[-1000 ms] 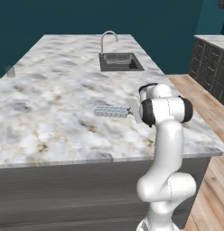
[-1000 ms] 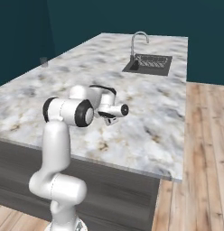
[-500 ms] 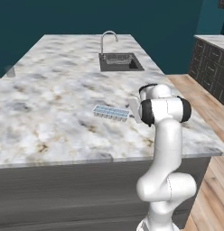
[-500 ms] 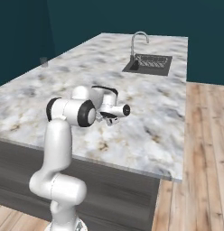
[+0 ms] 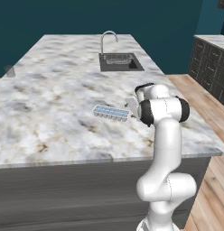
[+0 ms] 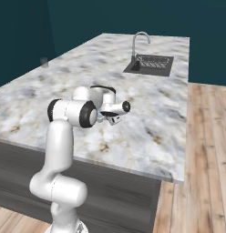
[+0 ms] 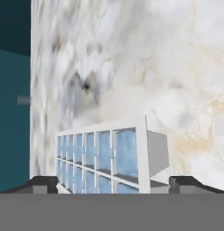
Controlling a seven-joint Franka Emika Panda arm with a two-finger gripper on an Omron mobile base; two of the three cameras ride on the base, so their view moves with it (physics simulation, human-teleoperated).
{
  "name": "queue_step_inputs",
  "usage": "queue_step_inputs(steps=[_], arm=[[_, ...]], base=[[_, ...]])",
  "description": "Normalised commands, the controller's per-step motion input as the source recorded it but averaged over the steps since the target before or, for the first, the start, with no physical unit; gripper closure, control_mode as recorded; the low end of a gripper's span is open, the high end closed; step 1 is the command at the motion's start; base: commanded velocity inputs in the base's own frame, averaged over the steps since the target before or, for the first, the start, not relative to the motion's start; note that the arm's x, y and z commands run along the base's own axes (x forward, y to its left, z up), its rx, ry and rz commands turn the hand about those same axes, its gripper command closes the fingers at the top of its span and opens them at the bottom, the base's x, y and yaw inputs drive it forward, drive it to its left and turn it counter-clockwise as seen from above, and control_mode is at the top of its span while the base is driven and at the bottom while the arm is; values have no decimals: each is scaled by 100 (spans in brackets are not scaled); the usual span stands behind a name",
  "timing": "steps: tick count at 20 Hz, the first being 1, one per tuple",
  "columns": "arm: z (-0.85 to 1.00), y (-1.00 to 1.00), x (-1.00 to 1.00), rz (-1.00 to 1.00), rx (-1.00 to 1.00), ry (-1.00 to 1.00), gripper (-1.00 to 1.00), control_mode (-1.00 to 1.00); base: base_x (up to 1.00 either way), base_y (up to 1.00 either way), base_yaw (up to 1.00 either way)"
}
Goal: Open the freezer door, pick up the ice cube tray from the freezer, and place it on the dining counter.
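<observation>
While it lies flat on the marble surface (image 5: pixel 55 90), the ice cube tray (image 5: pixel 111 113) sits toward the near right part of the slab, well in from the near edge and nearer the right-hand edge, its long side running left to right. From the left base view the whole tray is plain, with the hand (image 5: pixel 133 108) just beside its right end; from the right base view the robot's own elbow and wrist cover most of the tray, and only a small pale blue bit of it shows between them, beside the hand (image 6: pixel 113 119).

Looking along the fingers, the hand view brings the tray (image 7: pixel 111 155) up close: two rows of pale blue cells in a white grid, its near end between the two dark fingertips (image 7: pixel 44 182). These stand wide apart, one on each side of the tray, and no pad can be seen touching it, so the hand is spread.

Farther along the surface, toward its far right corner, are the inset sink (image 5: pixel 120 62) and curved faucet (image 5: pixel 108 38), well apart from the tray. Bare marble lies to the tray's left and in front of it. Beyond the right edge is wooden floor (image 6: pixel 208 136), and a dark drawer cabinet (image 5: pixel 208 72) stands past it.
</observation>
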Motion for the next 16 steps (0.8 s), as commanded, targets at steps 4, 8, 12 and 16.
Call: queue_step_inputs(steps=[4, 8, 12, 16], arm=[[32, -8, -37, 0, -21, 3, -100, -100], [65, 1, -74, 0, -18, 2, -100, -100], [74, 17, -96, 0, -17, 3, -100, -100], [67, 28, -100, 1, -20, 5, -100, -100]], base=[[0, 0, 0], [0, 0, 0], [0, 0, 0], [0, 0, 0]])
